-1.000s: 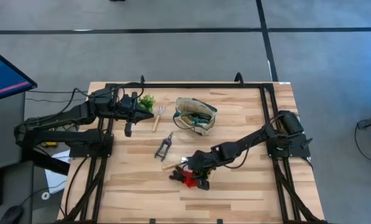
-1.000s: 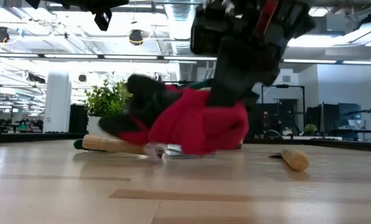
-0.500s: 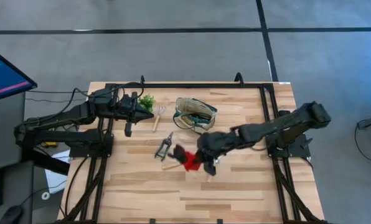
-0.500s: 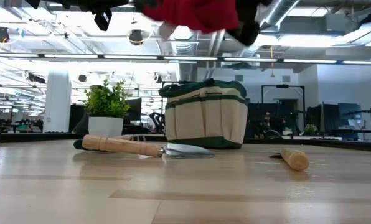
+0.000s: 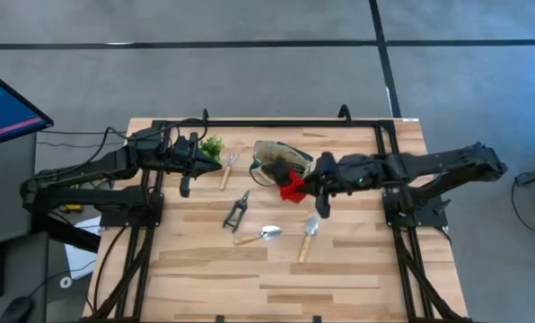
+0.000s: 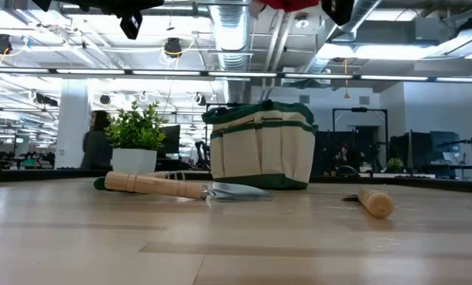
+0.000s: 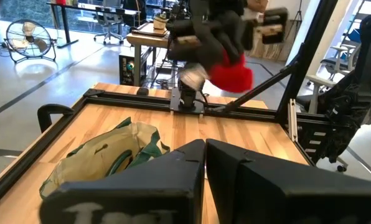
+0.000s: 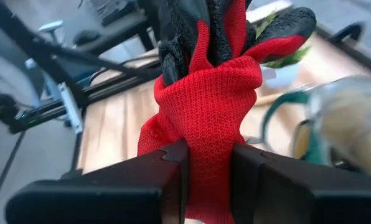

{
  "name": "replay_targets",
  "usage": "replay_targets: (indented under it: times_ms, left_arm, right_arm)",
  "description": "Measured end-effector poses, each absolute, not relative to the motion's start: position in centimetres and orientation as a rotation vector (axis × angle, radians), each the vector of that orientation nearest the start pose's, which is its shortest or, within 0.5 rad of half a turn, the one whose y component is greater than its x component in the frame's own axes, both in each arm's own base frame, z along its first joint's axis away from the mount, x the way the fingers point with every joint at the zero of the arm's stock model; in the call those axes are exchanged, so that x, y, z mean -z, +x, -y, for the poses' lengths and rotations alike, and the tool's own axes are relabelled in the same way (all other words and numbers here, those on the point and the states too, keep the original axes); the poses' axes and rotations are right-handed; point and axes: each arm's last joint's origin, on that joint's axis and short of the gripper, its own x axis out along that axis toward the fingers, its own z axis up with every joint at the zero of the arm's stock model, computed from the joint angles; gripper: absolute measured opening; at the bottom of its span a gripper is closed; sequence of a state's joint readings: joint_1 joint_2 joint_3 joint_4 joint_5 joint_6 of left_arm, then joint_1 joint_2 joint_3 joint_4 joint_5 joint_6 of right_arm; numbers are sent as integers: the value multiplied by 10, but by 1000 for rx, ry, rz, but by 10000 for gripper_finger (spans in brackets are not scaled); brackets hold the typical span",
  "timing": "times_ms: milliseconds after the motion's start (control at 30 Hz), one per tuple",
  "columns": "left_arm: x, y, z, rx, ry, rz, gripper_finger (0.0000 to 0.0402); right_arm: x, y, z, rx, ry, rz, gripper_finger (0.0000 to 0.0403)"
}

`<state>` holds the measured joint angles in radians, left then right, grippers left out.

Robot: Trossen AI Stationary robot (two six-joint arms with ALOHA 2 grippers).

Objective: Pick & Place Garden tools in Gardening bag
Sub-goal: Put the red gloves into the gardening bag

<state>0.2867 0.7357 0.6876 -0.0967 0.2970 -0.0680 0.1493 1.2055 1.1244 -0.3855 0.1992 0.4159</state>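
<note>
Aloft, right end effector (image 5: 305, 182) clutching red glove (image 5: 292, 185)

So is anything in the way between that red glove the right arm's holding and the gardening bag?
Nothing visible. The right gripper holds the red glove in the air by the rim of the gardening bag, whose top is open.

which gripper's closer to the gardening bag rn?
Right. The right gripper, shut on the red glove, hangs at the gardening bag's edge. The left gripper sits farther off, beyond the potted plant and the rake.
</note>
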Motion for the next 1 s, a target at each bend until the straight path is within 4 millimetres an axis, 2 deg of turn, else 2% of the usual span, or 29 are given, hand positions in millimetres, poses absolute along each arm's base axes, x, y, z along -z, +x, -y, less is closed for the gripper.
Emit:
replay_targets:
  times_ms: [200, 600, 933, 1000]
  left_arm:
    - [-315, 162, -39, 6, -109, -139, 3]
    - [-315, 162, -39, 5, -110, -139, 3]
    - [-315, 162, -39, 7, -73, -139, 3]
    - [-315, 162, -39, 0, -72, -139, 3]
  right_arm:
    - [-351, 251, -12, 225, 309, -430, 62]
    - [-344, 255, 33, 369, 228, -469, 62]
    - [-344, 250, 63, 416, 273, -459, 56]
    - [-342, 254, 67, 429, 280, -457, 55]
